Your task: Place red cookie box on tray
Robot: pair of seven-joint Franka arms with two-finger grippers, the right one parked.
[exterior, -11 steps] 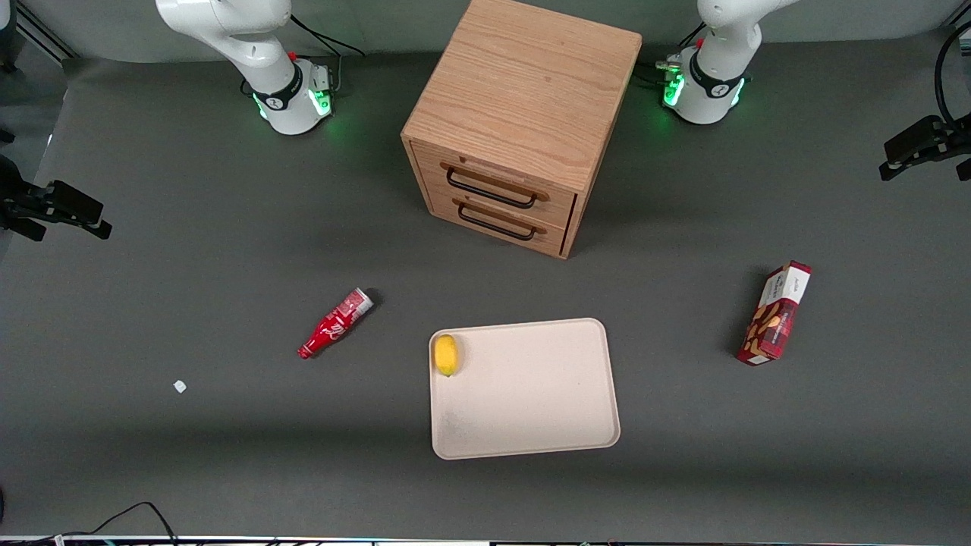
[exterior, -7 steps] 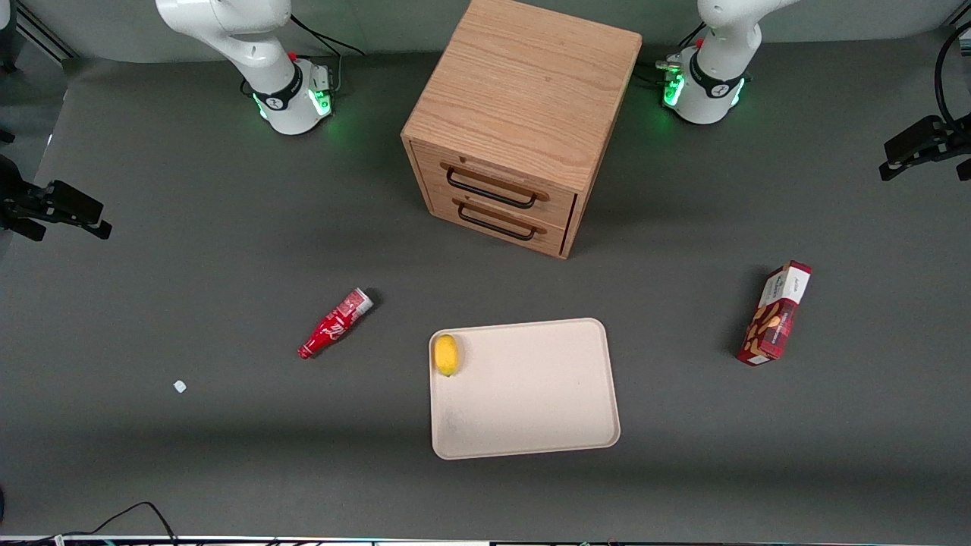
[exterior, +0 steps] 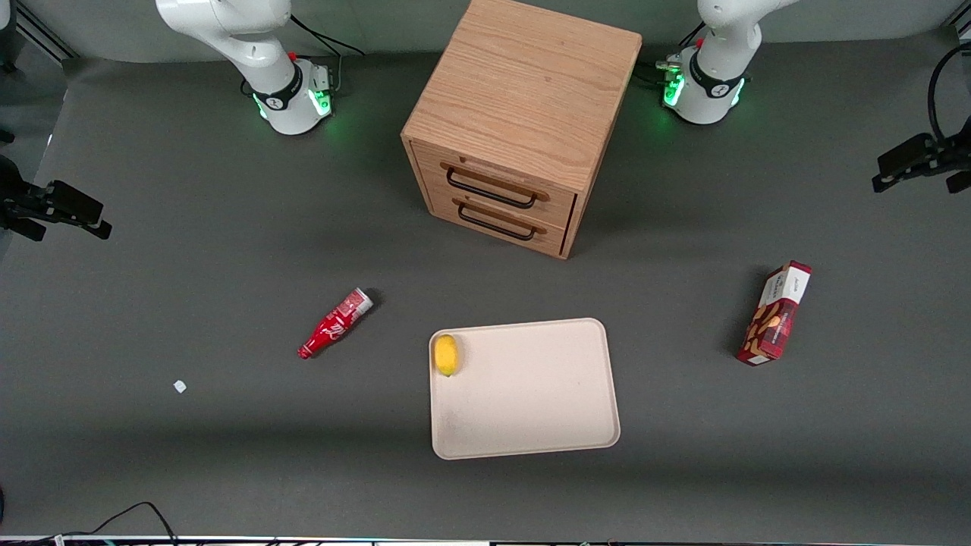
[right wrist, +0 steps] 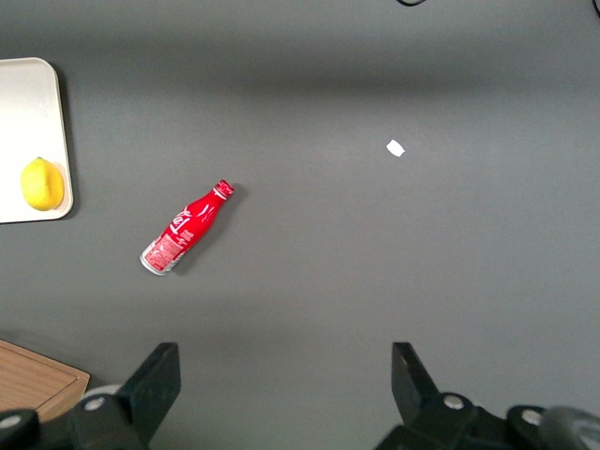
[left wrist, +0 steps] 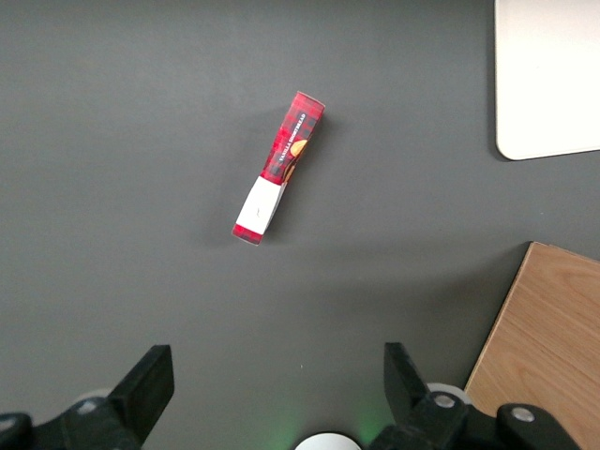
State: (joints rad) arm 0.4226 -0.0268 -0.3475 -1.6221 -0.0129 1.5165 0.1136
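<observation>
Only the gripper has stirred: it has edged a little inward, high over the working arm's end of the table, fingers spread wide and empty. I'd say the reach is just beginning. Nearest me the tray lies flat, a lemon at its ten o'clock corner. The cookie box lies untouched on the dark mat, well apart at the tray's two o'clock. A red bottle lies at its ten o'clock; farther off stands a wooden cabinet, at twelve.

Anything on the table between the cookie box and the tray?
No, only bare mat between the red cookie box and tray, front view. The gripper, jaws open, hangs above.
</observation>
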